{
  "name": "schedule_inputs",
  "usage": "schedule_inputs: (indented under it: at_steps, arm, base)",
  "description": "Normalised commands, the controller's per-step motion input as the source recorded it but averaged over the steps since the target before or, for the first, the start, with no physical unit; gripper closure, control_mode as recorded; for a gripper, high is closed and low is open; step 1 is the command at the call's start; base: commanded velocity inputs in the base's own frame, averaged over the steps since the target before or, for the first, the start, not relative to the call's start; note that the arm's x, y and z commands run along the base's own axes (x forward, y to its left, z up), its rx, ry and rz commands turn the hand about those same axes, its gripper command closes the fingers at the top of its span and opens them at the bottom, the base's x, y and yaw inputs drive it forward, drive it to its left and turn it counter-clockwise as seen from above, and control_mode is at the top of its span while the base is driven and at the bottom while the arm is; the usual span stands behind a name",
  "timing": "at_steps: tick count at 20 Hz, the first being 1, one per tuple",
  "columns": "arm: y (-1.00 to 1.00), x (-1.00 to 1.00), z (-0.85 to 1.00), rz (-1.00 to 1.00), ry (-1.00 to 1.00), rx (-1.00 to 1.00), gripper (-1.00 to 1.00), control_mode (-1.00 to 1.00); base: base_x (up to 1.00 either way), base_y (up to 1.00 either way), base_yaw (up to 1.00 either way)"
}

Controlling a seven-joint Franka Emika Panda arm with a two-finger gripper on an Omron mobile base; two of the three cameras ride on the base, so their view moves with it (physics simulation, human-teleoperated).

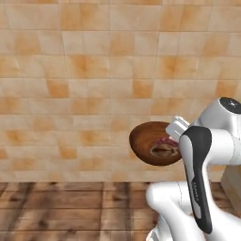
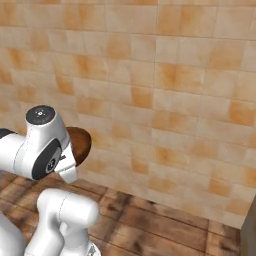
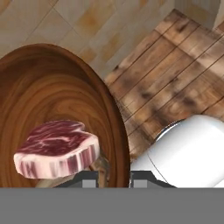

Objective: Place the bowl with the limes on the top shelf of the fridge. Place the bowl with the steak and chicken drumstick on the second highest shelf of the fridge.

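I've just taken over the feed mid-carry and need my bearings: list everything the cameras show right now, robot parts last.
Bowl: one, reddish-brown wood, held up in the air in front of the tiled wall.
Steak: one, pinkish-red, inside the bowl.
Drumstick: one, brownish, inside the bowl beside the steak.
Wall: one, orange-beige tiles, behind the bowl.
Floor: one, brown wooden planks, below.
Gripper: one, dark fingertips, shut on the bowl's rim.
Arm: one, white with dark joints, raised before the wall.

The white arm (image 1: 207, 155) is folded high, elbow bent, its gripper (image 3: 114, 177) clamped shut on the wooden bowl's rim (image 3: 120, 131) at nine o'clock from the wrist.
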Motion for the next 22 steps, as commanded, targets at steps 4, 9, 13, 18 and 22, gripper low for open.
schedule_inputs:
  at_steps: [4, 9, 13, 18, 22]
  arm:
    - [0.00, 0.00, 0.00, 0.00, 0.00, 0.00, 1.00, 1.00]
    - [0.00, 0.00, 0.00, 0.00, 0.00, 0.00, 1.00, 1.00]
    - [0.00, 0.00, 0.00, 0.00, 0.00, 0.00, 1.00, 1.00]
    - [0.00, 0.00, 0.00, 0.00, 0.00, 0.00, 1.00, 1.00]
    - [0.00, 0.00, 0.00, 0.00, 0.00, 0.00, 1.00, 1.00]
  base:
    - [0.89, 0.27, -0.52]
    - [0.15, 0.29, -0.93]
    - [0.01, 0.22, -0.97]
    - [0.11, 0.29, -0.95]
    - [0.16, 0.20, -0.92]
